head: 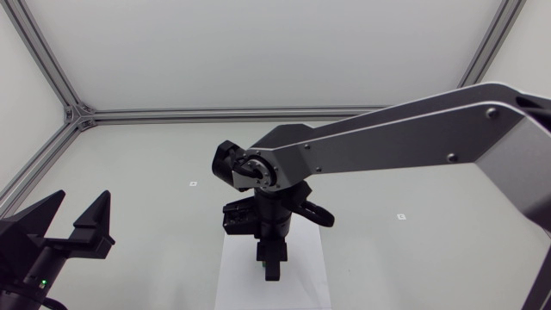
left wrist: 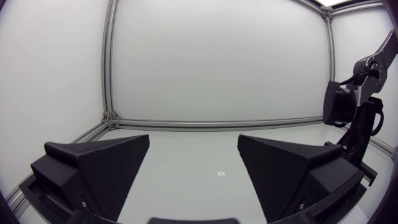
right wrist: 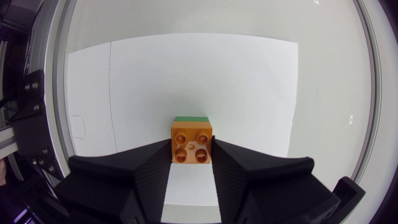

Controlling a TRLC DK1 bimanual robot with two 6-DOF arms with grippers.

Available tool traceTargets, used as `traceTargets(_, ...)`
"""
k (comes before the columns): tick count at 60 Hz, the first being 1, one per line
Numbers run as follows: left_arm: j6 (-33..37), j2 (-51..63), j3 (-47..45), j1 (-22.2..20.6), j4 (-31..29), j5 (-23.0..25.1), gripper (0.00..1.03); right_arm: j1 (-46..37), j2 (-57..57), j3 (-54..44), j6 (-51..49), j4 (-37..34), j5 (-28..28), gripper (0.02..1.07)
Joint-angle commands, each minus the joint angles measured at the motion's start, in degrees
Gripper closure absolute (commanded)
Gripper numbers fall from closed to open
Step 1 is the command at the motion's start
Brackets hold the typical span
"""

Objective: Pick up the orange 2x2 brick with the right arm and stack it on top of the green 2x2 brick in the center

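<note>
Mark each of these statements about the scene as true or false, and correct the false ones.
1. The right gripper is shut on the orange brick. True.
2. The left gripper holds the green brick. False: it is open and empty, away from the bricks.
3. In the right wrist view, the green brick shows only as a narrow strip at the orange brick's far edge. True.
4. The bricks are over a dark mat. False: a white sheet lies under them.
5. The right arm comes in from the head view's left side. False: it comes in from the right side.
</note>
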Motion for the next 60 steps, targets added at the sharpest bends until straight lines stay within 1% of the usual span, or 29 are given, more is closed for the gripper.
traceTargets(1,0.8,-0.5,-2.3,0.2,-0.8,0.2,0.04,-0.3,6.0,-3.5,-1.8,-0.9,1.1,1.00)
traceTargets(24,0.8,-0.5,-2.3,0.2,-0.8,0.2,0.04,-0.8,7.0,-5.2,-2.6,0.1,0.1,1.00)
traceTargets(30,0.8,-0.5,-2.3,0.2,-0.8,0.2,0.04,-0.5,6.5,-6.5,-1.8,1.6,1.6,1.00)
traceTargets(41,0.8,-0.5,-2.3,0.2,-0.8,0.2,0.04,-0.1,6.5,-7.8,-1.4,3.2,2.0,1.00)
traceTargets(60,0.8,-0.5,-2.3,0.2,-0.8,0.2,0.04,0.2,6.8,-7.7,-0.7,3.3,2.7,1.00)
